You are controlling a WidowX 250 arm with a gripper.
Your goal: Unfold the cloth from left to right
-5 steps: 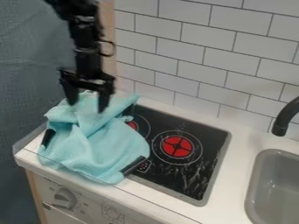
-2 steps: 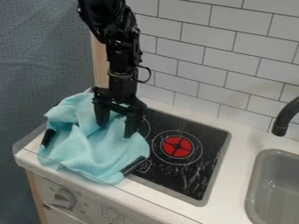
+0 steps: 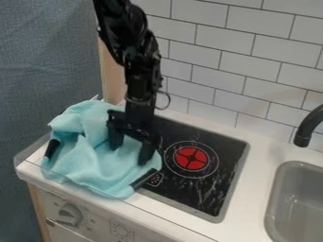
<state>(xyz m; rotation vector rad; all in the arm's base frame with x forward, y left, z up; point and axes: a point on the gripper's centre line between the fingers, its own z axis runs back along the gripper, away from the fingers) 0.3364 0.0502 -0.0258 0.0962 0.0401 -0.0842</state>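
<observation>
Front panel (image 3: 95, 226): stood below the counter's edge, with a round knob (image 3: 69, 215) toward its left end.
Counter (image 3: 180, 218): was white and ran under the stovetop and around the sink.
Black pieces: one (image 3: 52, 148) stuck out at the cloth's left side, another (image 3: 144, 179) at its near right corner.
Cloth (image 3: 82, 163): was light blue and lay bunched in folds over the left part of the stovetop and onto the counter beside it.
Gripper: the black gripper (image 3: 131, 153) pointed down over the right part of the cloth, open, its two fingers well apart and blue fabric showing between them; whether the tips touched the cloth, I could not tell.
Stovetop (image 3: 217, 189): was black, with a red burner (image 3: 191, 158) to the right of the cloth.
Sink (image 3: 300, 203): was grey, set in at the right.
Faucet (image 3: 308, 126): curved down, black, behind the sink.
Wall (image 3: 214, 78): was white tile.
Backdrop (image 3: 44, 56): hung blue-grey at the left.
</observation>
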